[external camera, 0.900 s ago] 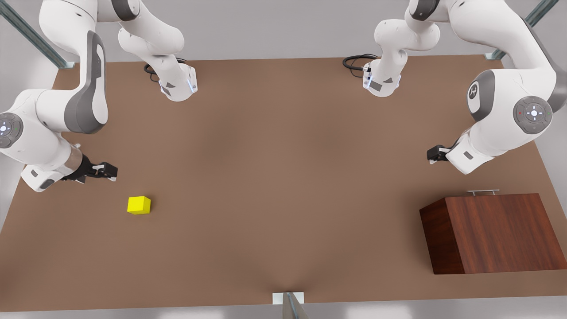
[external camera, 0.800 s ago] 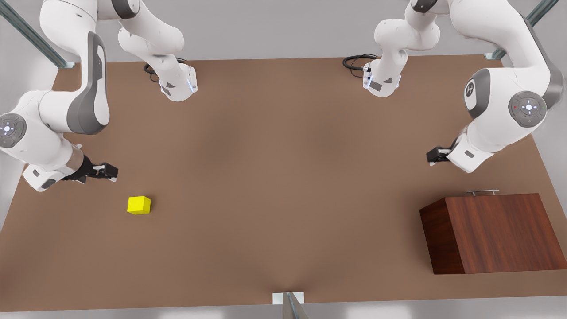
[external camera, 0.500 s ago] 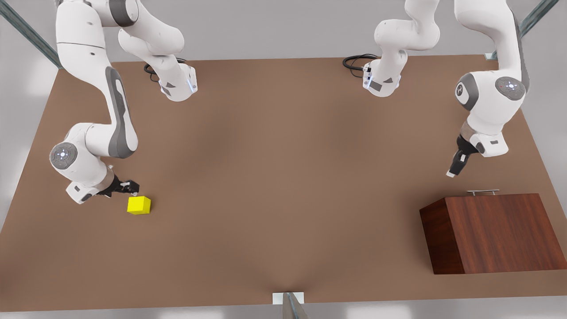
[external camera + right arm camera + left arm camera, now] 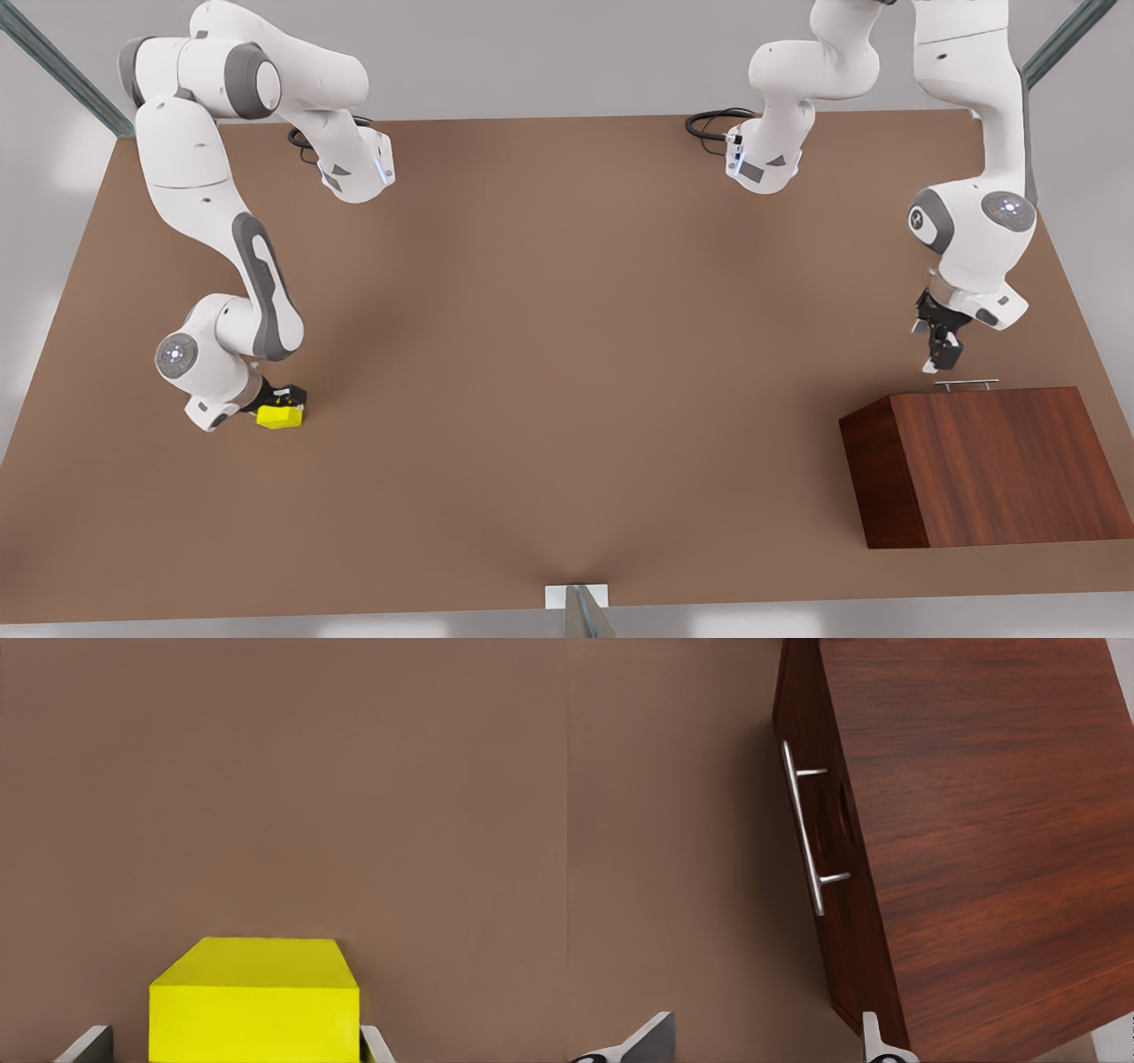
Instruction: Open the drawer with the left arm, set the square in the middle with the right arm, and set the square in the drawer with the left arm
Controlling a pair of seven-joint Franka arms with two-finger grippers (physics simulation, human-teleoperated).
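The right hand (image 4: 285,396) has been lowered onto the square (image 4: 280,415), which now sits between its open fingers. The left hand (image 4: 941,353) has been turned downward and brought just short of the drawer's handle (image 4: 967,384).

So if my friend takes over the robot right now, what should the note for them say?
Right gripper: down at the square, one finger on each side, open, nothing lifted yet.
Left gripper: open, hovering just beside the drawer's handle, not touching it.
The square sits on the table at the front view's left; the cabinet stands at the front view's right, with its drawer shut.
Done: both arms are in position.
Left: pull the drawer open, carry the square to the middle, then put it in the drawer.
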